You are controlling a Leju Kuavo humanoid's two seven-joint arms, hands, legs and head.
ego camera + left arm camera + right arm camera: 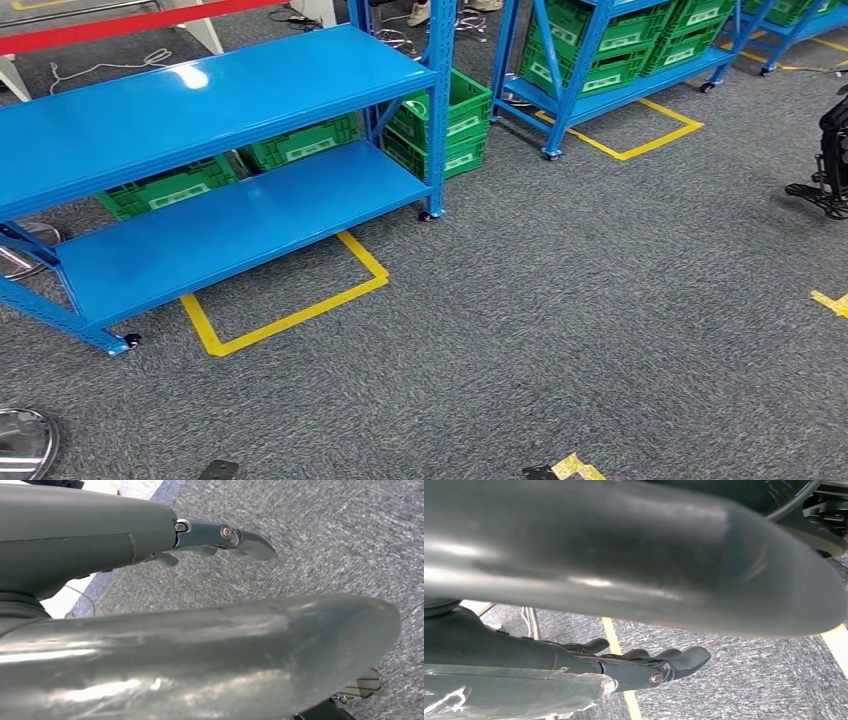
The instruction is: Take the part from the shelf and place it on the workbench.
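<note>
The blue shelf [215,105] stands on the grey carpet [560,300], and I cannot tell a part on its boards. The left hand [215,537] has its fingers [252,545] stretched out and apart above the carpet, holding nothing. The right hand [644,667] also holds nothing, its fingers [689,657] extended over a yellow tape line [611,635] just beyond the fingertips.

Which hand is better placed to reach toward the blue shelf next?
Left, probably: the blue shelf stands to the robot's left in the head view. Both the left hand and right hand hang empty over carpet.
</note>
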